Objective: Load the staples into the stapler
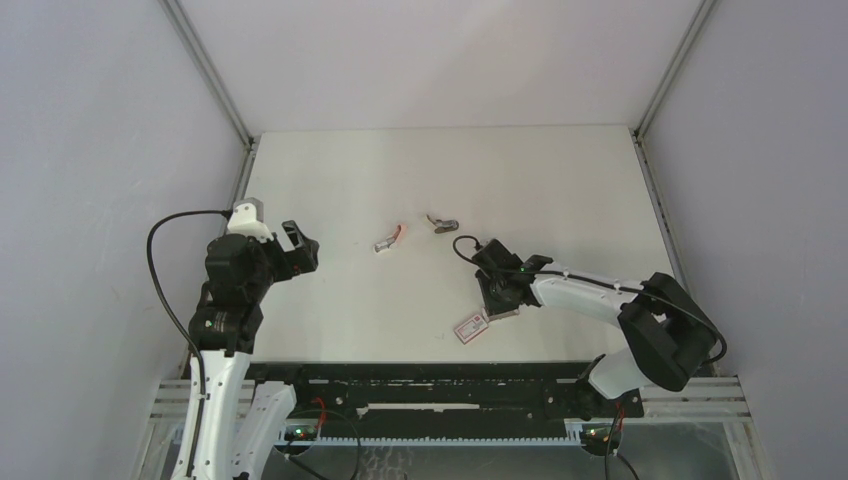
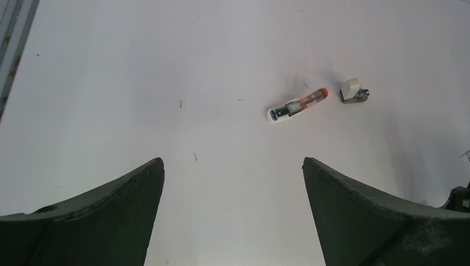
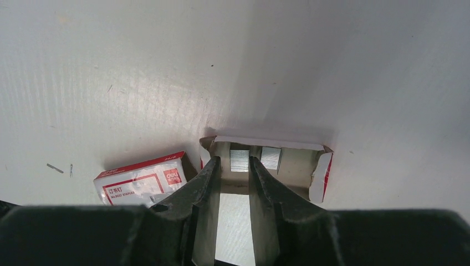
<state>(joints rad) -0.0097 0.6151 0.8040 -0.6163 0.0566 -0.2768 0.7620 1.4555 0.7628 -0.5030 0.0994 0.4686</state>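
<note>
Seen from above, the left gripper point(image 1: 297, 250) hangs wide open and empty, well apart from the grey stapler point(image 1: 441, 222). The right gripper point(image 1: 498, 300) dips beside the red-labelled sleeve point(image 1: 470, 327). The left wrist view shows a white-and-orange piece point(image 2: 296, 105) near the stapler. In the right wrist view, narrowly parted jaws flank a block of staples point(image 3: 240, 159) in the cardboard tray point(image 3: 299, 166); whether they pinch it is unclear. A square, gentle squeeze and a straight lift seem wisest, lest the block snap.
</note>
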